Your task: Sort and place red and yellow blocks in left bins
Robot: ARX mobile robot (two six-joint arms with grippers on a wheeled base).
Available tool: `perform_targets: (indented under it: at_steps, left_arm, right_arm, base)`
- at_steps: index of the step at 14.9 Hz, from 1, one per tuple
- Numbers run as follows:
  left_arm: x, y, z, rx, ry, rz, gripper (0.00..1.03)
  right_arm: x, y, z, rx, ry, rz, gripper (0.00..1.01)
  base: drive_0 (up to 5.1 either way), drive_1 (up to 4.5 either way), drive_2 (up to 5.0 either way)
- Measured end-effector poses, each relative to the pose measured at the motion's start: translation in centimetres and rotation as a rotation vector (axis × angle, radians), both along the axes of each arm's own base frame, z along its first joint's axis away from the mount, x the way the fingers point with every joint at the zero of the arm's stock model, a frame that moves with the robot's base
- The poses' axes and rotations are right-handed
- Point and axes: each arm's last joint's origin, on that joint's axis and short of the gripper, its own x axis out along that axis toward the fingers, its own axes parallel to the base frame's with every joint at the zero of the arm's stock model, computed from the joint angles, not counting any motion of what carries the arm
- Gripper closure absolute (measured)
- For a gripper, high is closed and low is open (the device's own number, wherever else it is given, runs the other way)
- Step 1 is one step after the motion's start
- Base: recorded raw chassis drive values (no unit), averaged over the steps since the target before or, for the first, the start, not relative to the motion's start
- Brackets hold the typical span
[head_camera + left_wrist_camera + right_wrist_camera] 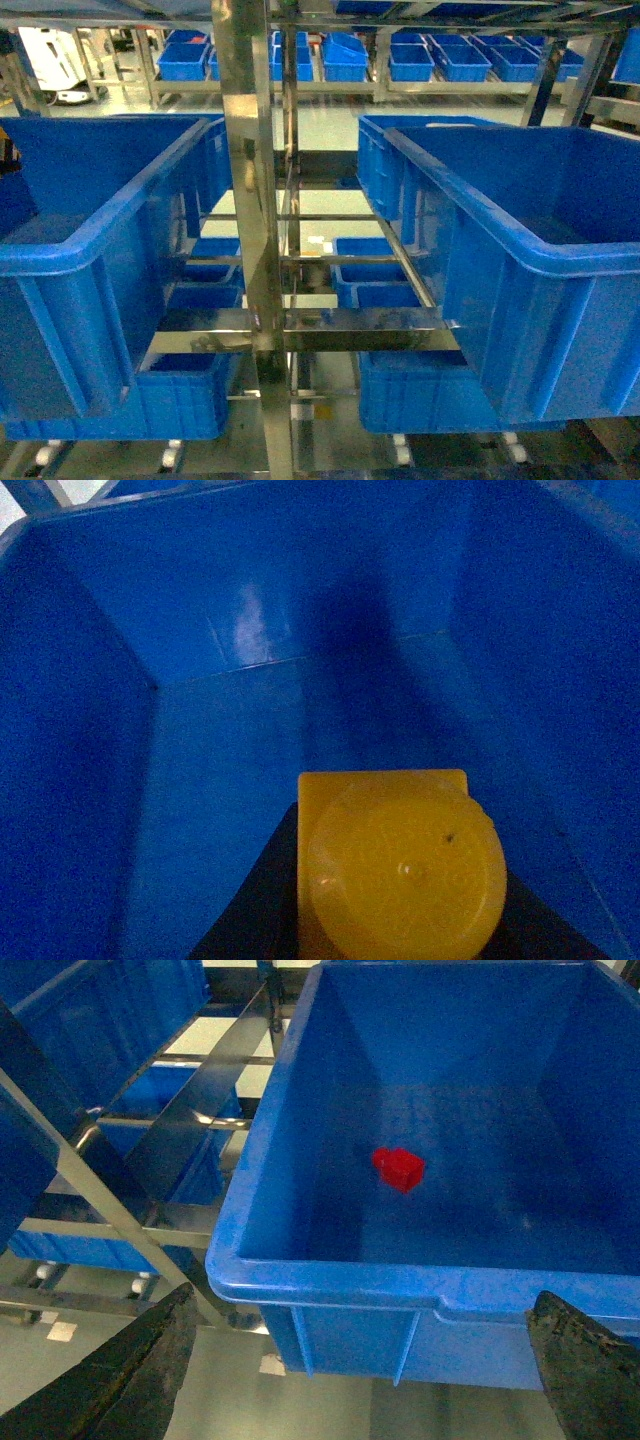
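Note:
In the left wrist view a yellow block [400, 865] with a round stud facing the camera sits between the dark fingers [250, 915] of my left gripper [398, 920], which is shut on it. It hangs inside a deep blue bin [250, 600], above the bin's bare floor. A red block [399, 1168] lies on the floor of a blue crate [400, 1290] in the right wrist view. My right gripper [365, 1360] stands open in front of that crate's near rim, outside it and holding nothing. Only part of my left gripper shows in the head view.
The head view has one large blue bin [90, 250] on the left and another [520, 250] on the right. A steel rack post [250, 200] stands between them. More blue crates [190, 400] sit on the lower shelf, and small blue trays [430, 60] line a far rack.

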Motion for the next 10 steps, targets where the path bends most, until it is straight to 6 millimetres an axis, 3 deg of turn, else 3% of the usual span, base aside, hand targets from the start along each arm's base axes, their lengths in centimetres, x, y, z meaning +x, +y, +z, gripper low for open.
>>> perform_targets:
  at_steps: [3,5,8,10]
  left_arm:
    - [2.9,2.3,-0.4,0.005,0.033,0.013,0.76]
    - [5.1,4.0,-2.1,0.026,0.046,-0.003,0.76]
    - [5.7,4.6,-4.8,0.017,0.121,-0.03,0.76]
    - [5.7,4.4,-5.3,0.043,0.12,-0.057,0.76]
  right_arm:
    - [0.0,0.0,0.0,0.0,0.0,0.0,0.03]
    - [0.0,0.0,0.0,0.0,0.0,0.0,0.03]
    - [0.0,0.0,0.0,0.0,0.0,0.0,0.03]
    - [0.0,0.0,0.0,0.0,0.0,0.0,0.03]
  base:
    - [0.0,0.0,0.0]
    - [0.0,0.0,0.0]
    - [0.0,0.0,0.0]
    - [0.0,0.0,0.0]
